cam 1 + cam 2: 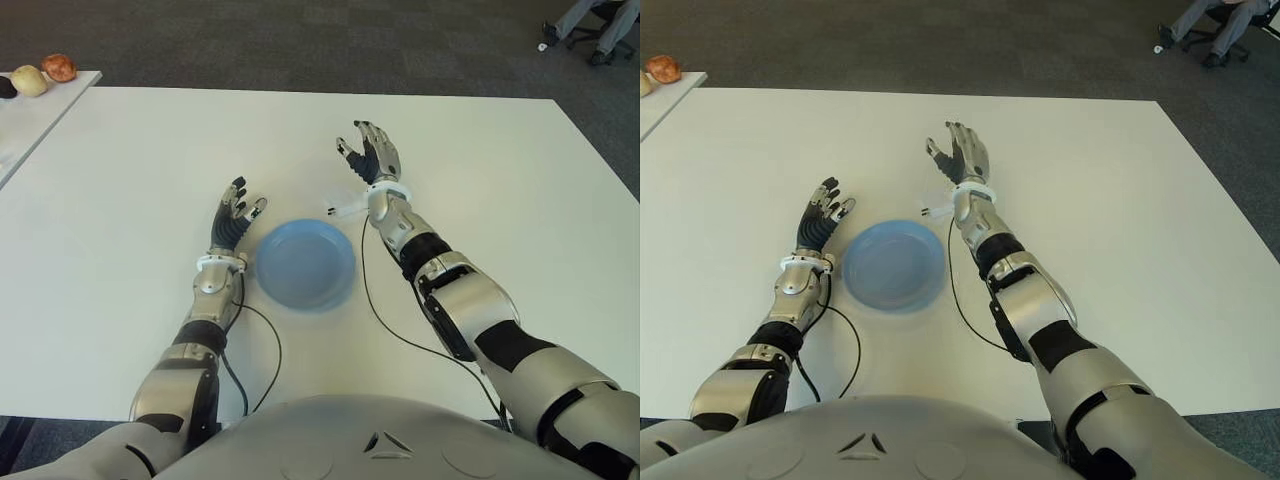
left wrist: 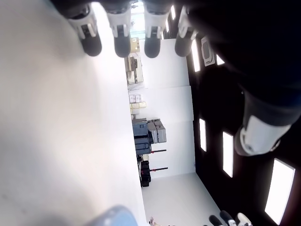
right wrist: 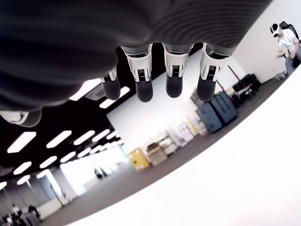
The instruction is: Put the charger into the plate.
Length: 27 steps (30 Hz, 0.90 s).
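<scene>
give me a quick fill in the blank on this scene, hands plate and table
1. The plate on the white table is ____ in colour.
2. The plate lies ____ the left hand and the right hand.
3. Both hands have their fingers spread and hold ____.
4. The inside of the plate holds ____.

Missing words: blue; between; nothing; nothing

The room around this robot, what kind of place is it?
Probably an office or lab workspace: a large white table on dark carpet, an office chair in the far corner, and stacked boxes and cases along a wall under strip ceiling lights.
</scene>
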Motion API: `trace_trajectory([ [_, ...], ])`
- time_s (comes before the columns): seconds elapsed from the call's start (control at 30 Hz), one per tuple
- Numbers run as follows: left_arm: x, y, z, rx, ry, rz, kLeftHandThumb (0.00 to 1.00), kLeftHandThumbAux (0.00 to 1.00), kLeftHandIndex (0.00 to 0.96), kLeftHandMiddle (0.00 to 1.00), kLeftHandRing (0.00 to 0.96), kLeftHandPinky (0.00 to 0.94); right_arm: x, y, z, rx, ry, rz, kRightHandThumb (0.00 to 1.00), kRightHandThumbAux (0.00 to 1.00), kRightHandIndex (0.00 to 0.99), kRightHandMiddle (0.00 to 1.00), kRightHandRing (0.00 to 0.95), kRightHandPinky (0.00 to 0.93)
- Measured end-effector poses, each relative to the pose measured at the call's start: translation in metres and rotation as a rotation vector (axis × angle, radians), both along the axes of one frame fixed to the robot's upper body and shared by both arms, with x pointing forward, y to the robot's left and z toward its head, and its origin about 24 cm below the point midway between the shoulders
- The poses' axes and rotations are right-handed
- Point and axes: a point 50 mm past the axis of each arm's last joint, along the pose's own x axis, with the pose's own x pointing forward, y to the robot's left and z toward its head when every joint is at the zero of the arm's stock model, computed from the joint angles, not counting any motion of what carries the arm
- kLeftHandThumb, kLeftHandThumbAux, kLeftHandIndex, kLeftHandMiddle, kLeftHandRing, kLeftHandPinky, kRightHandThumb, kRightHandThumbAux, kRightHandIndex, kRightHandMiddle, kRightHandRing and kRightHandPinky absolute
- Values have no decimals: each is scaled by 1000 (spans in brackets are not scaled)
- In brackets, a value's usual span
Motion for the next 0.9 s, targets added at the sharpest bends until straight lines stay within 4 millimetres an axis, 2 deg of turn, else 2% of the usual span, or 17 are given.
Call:
trace_trajectory([
  [0.2,1,-1,0,-10,-1,-2,0,545,0,54,50,38,3,9,0,-102,53,24,347,92,0,0,0,0],
  [0.43,2,-2,0,-11,6,-4,0,536,0,49,40,21,-1,12,-10,-214,130,42,360,92,0,0,0,0],
  [0.9,2,-2,0,-11,8,-5,0,525,0,47,40,37,-4,17,-19,-277,223,87,382,97,0,0,0,0],
])
